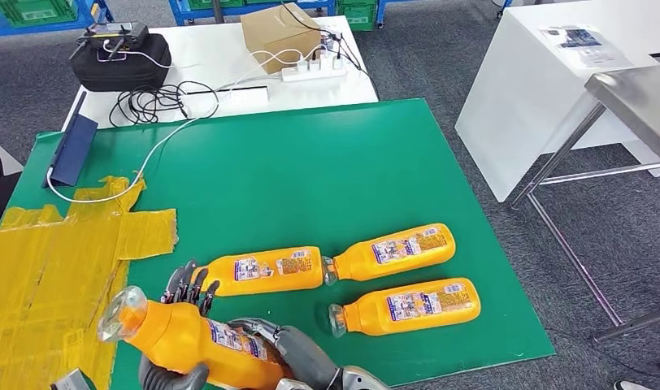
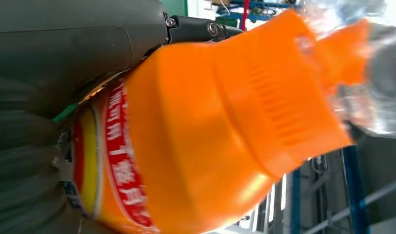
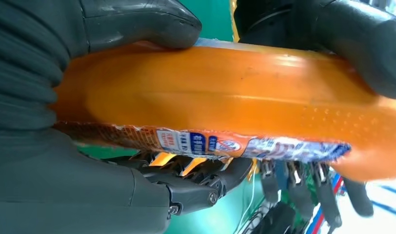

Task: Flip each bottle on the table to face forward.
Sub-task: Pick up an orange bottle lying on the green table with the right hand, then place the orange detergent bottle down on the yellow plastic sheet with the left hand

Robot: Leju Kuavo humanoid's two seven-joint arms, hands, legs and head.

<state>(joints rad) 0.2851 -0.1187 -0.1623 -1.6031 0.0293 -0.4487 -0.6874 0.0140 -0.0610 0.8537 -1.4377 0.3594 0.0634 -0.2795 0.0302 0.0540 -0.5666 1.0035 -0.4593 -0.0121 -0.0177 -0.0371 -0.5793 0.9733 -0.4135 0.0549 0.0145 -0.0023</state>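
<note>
Beside the yellow tape patch (image 1: 58,268), both hands' fingers (image 1: 190,284) clasp the raised orange bottle (image 1: 193,337). Rolling it label-up before lowering keeps it clear of the three lying bottles (image 1: 266,270).

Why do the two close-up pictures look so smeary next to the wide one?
Head view: even light, sharp, the three lying bottles crisp. Left wrist view: the held orange bottle sits very close to the lens, its red label text smeared, its clear cap washed out by glare. Right wrist view: soft focus, background beyond the fingers blurred.
</note>
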